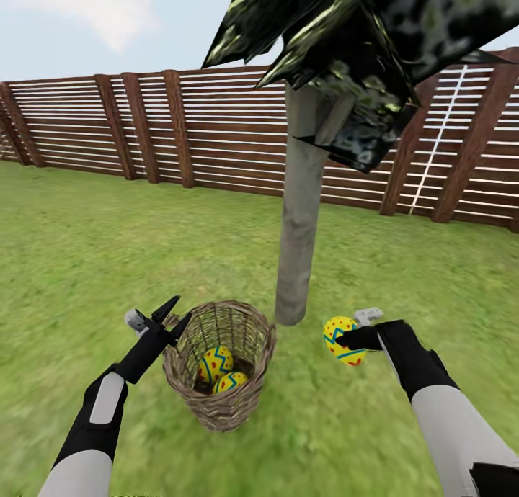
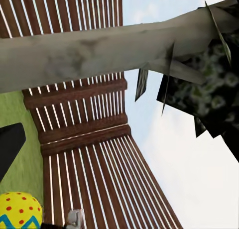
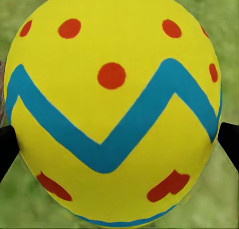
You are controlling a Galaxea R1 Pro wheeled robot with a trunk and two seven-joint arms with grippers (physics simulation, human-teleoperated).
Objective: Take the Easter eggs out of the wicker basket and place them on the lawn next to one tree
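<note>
Yellow egg (image 3: 114, 109) in right pincer (image 1: 351, 338), cropped, basket eggs (image 1: 220, 369) half hidden

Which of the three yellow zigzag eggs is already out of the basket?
The yellow blue-zigzag egg held in the right pincer beside the pale grey trunk; the other two lie inside the wicker basket.

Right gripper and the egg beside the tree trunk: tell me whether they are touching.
Touching. In the right wrist view the egg sits between the dark fingertips, which press its two sides. The head view shows the right gripper closed around it.
</note>
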